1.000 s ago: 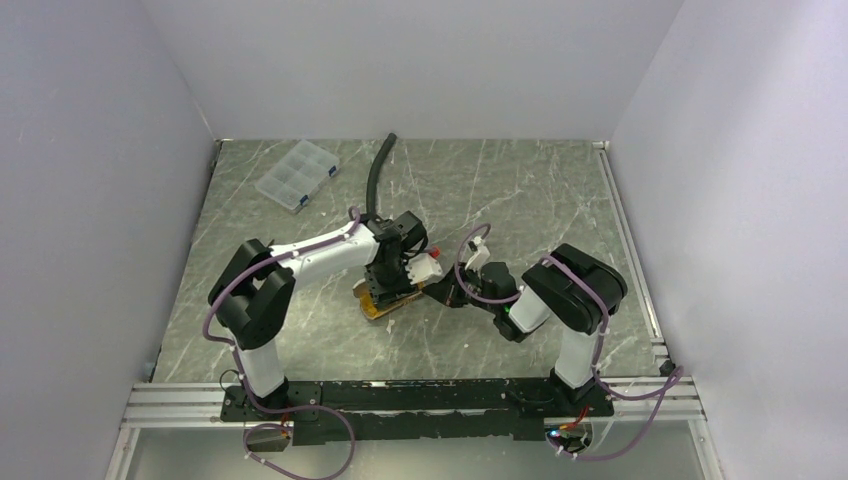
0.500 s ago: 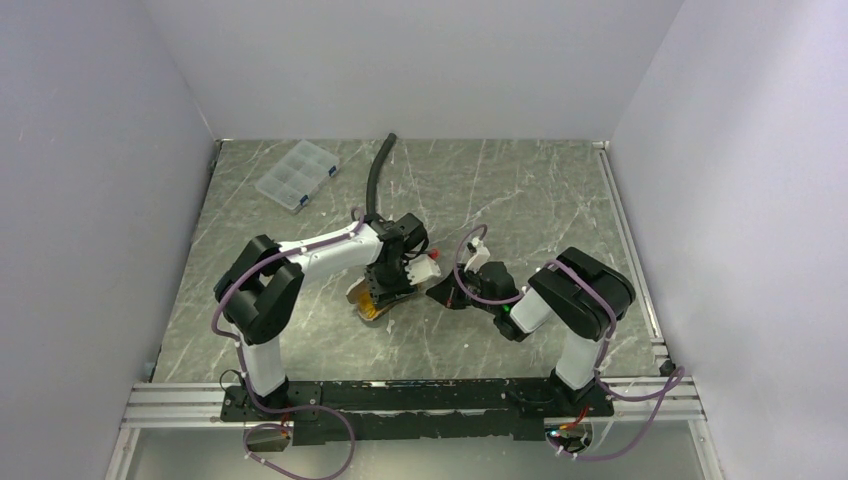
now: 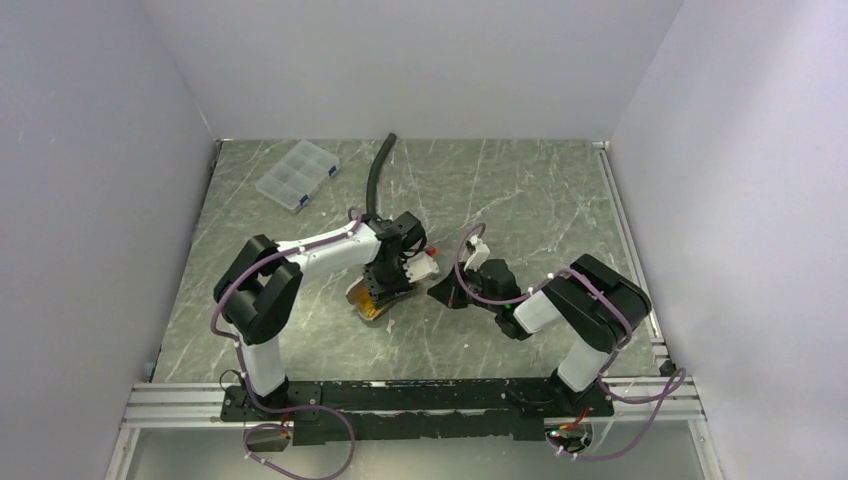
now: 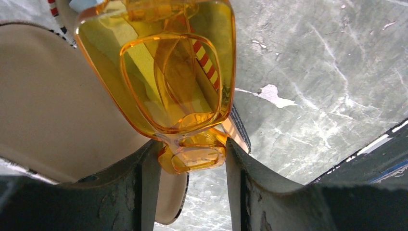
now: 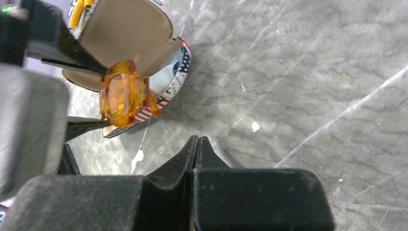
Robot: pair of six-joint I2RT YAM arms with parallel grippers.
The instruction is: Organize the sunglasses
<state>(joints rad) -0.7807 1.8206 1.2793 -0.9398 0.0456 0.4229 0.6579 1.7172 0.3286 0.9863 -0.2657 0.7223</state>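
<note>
The sunglasses, folded, with amber lenses, are pinched at one end between the fingers of my left gripper. They hang just over an open case with a tan lining and a flag-print outside. In the right wrist view the sunglasses sit at the mouth of the case. In the top view my left gripper is at the table's middle over the case. My right gripper is shut and empty, low over the table a little right of the case.
A clear compartment box lies at the far left. A black hose runs from the back edge toward the middle. A small white and red part sits on the left gripper. Walls close in on three sides.
The left gripper and the case have barely shifted. The right arm's elbow has swung right while its gripper stays near the case.
</note>
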